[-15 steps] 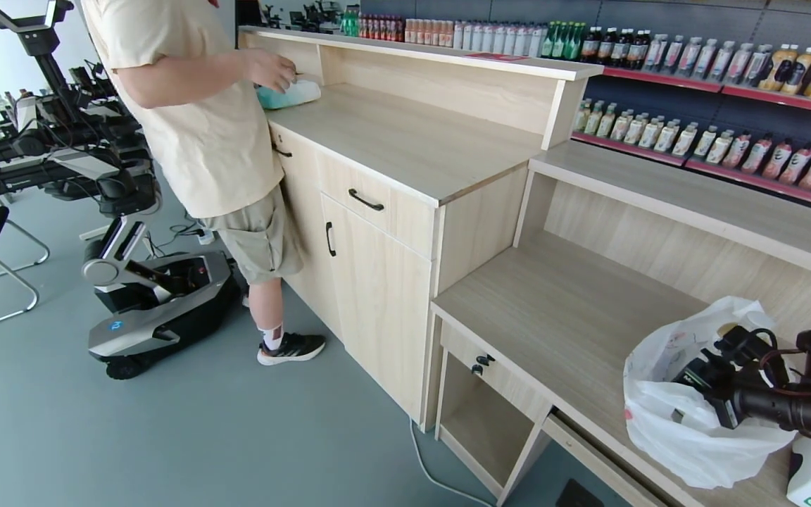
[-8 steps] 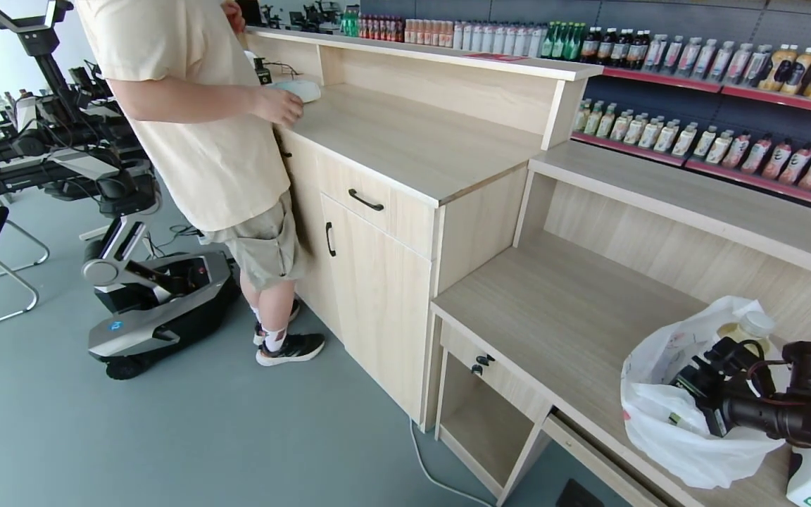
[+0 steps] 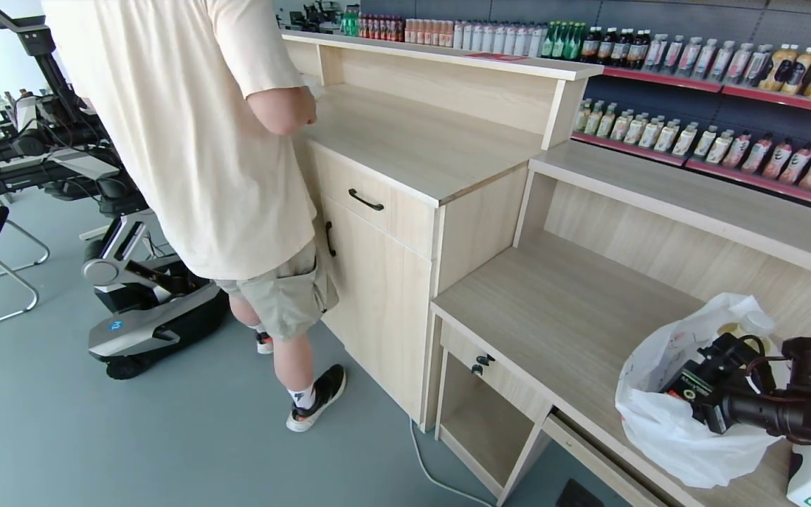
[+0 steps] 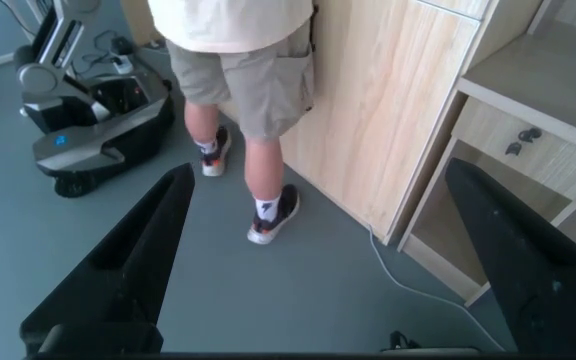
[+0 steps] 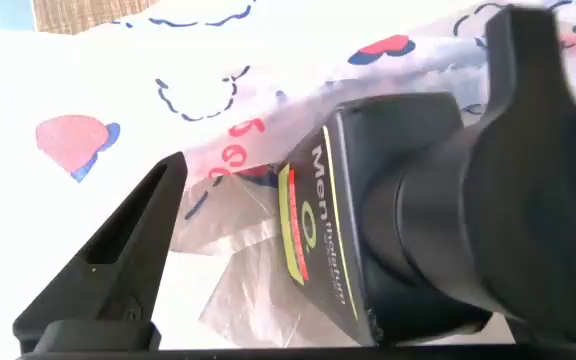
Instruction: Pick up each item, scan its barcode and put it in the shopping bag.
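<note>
right gripper (image 3: 702,394) in mouth of white shopping bag (image 3: 680,440) | bag on table (image 3: 560,310) | black box (image 3: 688,385) at jaws | capped bottle (image 3: 755,325) inside bag

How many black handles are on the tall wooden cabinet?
2. The drawer handle lies flat near the top; the door handle stands upright below it. The person may hide more.
</note>
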Robot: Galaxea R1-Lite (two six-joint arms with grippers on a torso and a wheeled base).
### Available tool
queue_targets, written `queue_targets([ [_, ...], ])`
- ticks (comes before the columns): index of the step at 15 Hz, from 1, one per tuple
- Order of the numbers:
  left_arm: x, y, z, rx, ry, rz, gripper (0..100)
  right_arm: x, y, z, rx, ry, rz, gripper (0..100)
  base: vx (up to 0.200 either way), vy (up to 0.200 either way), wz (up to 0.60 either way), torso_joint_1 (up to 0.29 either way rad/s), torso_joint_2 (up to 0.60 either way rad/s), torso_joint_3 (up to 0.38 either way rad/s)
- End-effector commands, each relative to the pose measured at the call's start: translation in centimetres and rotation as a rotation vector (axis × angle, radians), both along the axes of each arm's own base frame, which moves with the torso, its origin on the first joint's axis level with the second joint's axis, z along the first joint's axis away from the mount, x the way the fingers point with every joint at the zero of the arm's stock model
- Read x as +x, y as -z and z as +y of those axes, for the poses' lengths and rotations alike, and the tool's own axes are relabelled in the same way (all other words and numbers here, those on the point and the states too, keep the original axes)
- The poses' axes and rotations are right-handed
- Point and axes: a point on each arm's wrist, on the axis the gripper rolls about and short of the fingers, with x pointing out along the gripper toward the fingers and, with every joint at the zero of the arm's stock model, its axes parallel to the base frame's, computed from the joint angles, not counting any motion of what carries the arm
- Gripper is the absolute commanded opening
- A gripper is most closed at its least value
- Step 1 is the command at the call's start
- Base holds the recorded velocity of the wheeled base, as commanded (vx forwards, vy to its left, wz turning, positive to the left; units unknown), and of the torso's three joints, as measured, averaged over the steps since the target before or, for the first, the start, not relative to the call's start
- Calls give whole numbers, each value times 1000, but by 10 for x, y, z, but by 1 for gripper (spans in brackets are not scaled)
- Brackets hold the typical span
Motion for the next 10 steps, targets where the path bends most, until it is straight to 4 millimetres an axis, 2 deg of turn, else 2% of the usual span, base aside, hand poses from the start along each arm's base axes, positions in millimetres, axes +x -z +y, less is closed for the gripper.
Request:
queue_targets([
  [1,0,0,0,-1,0,1,100,-7,-31,2,-3,21,-59,100,0,0,0,0,0,0],
  [2,0,0,0,-1,0,0,100,-9,-37,3,2,28,-68,100,0,0,0,0,0,0],
  [4,0,0,0,-1,0,1,100,-26,-68,11,1,45,-122,100,0,0,0,0,0,0],
  [7,0,0,0,1,0,0,100,-61,-104,19,-40,73,-199,100,0,0,0,0,0,0],
  [10,0,0,0,-1,0,1,100,-89,-150,24,-111,107,-325,100,0,0,0,0,0,0],
])
